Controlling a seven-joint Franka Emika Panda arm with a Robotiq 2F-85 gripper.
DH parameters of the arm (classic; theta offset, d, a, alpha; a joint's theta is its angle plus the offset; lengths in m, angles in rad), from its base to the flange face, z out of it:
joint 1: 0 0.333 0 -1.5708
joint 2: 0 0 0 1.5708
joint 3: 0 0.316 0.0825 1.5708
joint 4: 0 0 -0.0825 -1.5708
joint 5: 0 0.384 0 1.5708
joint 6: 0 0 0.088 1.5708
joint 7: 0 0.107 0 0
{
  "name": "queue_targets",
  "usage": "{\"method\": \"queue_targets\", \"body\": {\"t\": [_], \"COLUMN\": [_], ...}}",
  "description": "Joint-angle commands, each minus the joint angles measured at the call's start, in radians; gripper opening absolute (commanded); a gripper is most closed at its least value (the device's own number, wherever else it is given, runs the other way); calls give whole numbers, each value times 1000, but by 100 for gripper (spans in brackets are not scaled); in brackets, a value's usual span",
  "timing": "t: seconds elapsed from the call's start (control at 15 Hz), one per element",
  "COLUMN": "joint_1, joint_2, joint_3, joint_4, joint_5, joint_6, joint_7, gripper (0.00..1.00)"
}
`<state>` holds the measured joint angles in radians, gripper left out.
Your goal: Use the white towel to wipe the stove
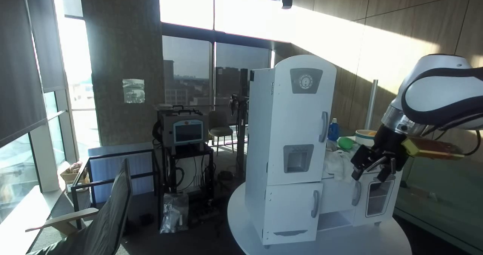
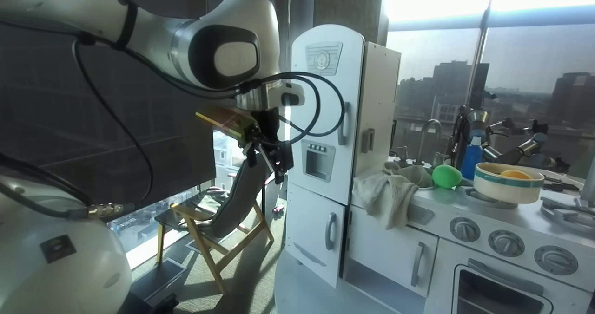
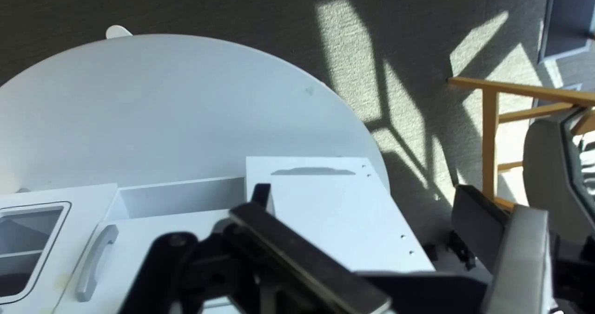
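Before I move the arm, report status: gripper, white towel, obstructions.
Gripper open, empty. White towel ungrasped, draped over the front edge of the stove. Bowl and green egg-shaped item on top may hinder wiping.

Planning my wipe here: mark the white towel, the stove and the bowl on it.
White towel [image 2: 386,199], in an exterior view: the middle of its draped folds.
Stove [image 2: 506,243], in an exterior view: the middle of its three visible knobs.
Bowl [image 2: 506,190], in an exterior view: its outer wall.

Rumpled white towel [image 2: 382,195] on stove [image 2: 458,245]
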<state>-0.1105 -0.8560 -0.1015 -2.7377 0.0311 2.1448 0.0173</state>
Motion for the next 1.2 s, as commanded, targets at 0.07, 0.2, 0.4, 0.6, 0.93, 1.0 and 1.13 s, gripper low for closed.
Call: {"method": "queue_targets", "body": {"t": [0.07,0.2,0.4,0.6,0.93,1.0,1.13], "joint_1": [-28,-9,4,8,5,8,31], "joint_2": [151,217,343,464,656,687,729], "joint_3": [-96,-138,-173,-195,-236,-250,-285], "joint_4": [120,161,215,287,453,491,562], "joint_5": [-4,14,38,60,98,128,254], "joint_6": [128,198,362,476,504,483,395], "joint_7": [-82,-135,-168,-186,-253,-289,-434], "gripper": [100,100,100,100,100,100,100]}}
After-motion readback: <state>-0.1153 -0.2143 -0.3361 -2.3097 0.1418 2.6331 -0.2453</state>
